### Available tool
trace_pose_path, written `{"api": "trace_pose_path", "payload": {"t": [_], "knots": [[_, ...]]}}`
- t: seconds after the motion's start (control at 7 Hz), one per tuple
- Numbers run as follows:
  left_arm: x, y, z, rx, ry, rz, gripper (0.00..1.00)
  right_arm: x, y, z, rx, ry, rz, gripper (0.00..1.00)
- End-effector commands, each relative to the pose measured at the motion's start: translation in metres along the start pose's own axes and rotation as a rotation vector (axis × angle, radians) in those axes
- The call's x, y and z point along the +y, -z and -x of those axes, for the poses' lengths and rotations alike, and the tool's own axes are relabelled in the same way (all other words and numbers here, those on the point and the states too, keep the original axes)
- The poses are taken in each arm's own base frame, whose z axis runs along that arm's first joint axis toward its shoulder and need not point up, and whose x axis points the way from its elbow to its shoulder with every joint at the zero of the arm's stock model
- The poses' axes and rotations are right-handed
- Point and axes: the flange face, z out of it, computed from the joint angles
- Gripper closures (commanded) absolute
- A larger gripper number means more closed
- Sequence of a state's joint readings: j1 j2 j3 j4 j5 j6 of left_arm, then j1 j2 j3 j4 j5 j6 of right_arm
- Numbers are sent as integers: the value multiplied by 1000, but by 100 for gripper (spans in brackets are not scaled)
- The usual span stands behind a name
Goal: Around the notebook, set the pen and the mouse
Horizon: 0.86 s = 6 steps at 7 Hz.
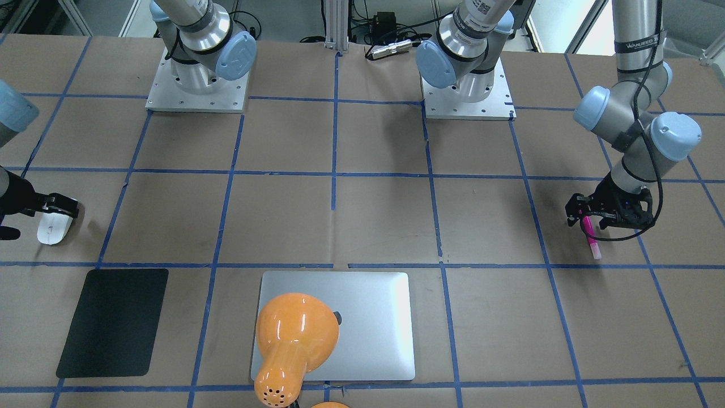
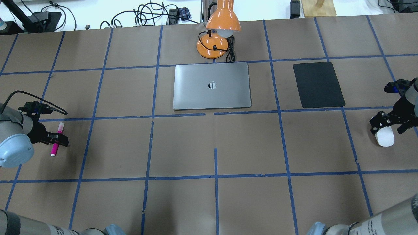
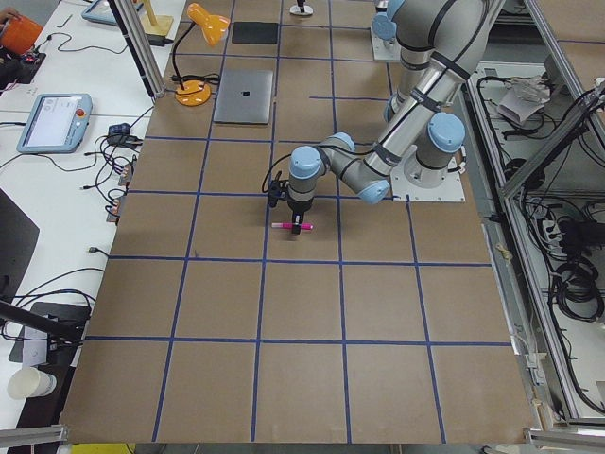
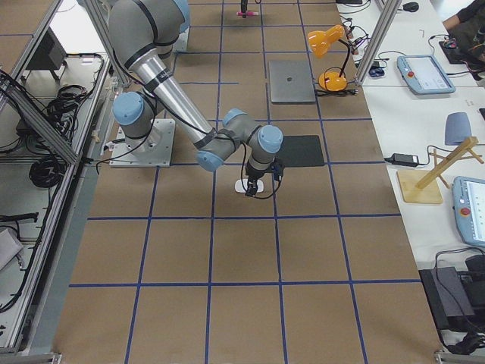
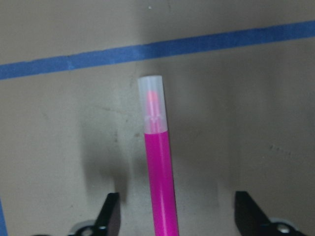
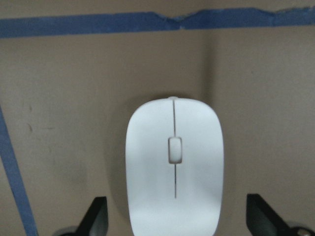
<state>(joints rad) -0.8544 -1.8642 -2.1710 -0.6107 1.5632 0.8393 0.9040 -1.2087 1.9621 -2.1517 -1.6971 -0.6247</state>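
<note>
The silver laptop (image 2: 212,86) lies far ahead, in the middle. The white mouse (image 6: 173,167) lies well apart on my right, inside my right gripper (image 6: 177,216), whose fingers stand wide; I should close evenly on its sides. The pink pen (image 5: 158,162) lies far on my left, between the wide fingers of my left gripper (image 5: 178,216). It is slightly off centre, so I think I should centre before closing.

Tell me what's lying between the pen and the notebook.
Nothing. In the overhead view, only the bare brown-papered table, crossed by blue tape lines, separates the pen from the notebook.
</note>
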Motion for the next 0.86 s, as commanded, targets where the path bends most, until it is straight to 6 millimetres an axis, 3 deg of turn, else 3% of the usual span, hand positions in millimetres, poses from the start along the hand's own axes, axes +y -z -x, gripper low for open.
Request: {"api": "trace_pose_path", "payload": {"t": [0.0, 0.43, 0.71], "knots": [[-1, 1, 1, -11, -1, -10, 80, 6, -13, 6, -20, 8, 16, 0], [-1, 4, 1, -13, 17, -14, 96, 3, -10, 5, 8, 0, -14, 57], [-8, 24, -16, -25, 181, -34, 98, 1, 4, 9, 23, 0, -33, 66]]}}
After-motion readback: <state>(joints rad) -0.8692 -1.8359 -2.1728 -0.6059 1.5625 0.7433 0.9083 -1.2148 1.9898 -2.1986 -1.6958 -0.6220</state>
